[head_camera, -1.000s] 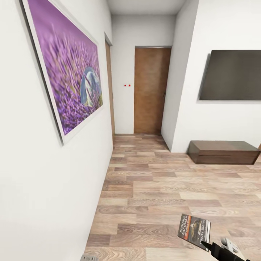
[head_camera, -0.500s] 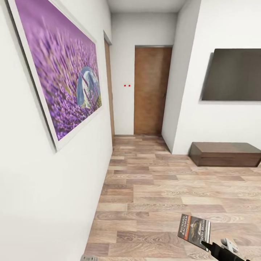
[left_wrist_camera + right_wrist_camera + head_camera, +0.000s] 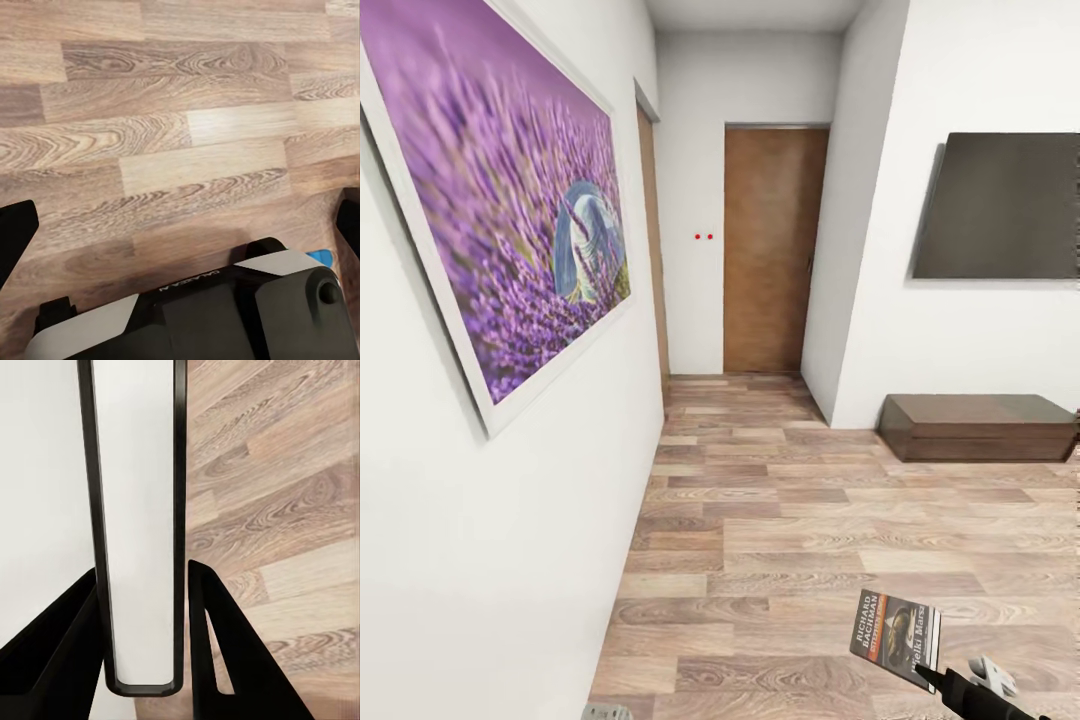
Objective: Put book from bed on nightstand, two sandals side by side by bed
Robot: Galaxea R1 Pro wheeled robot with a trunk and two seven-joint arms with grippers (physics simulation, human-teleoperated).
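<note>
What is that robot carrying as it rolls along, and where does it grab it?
The right claw holds the book, pinched at its lower edge, a finger against each cover. The left claw is open and carries nothing.

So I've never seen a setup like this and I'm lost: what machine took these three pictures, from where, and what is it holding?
It is a wheeled robot with two arms, rendered in a simulator. The large picture comes from a camera on its head: a hallway with a wood-plank floor, a purple painting on the wall, a brown door, a dark wall screen and a low dark cabinet. The right gripper grips a book, seen edge-on between its fingers in the right wrist camera. The left wrist camera looks down over the robot's own base at the floor, with the left gripper's fingers apart and empty.
</note>
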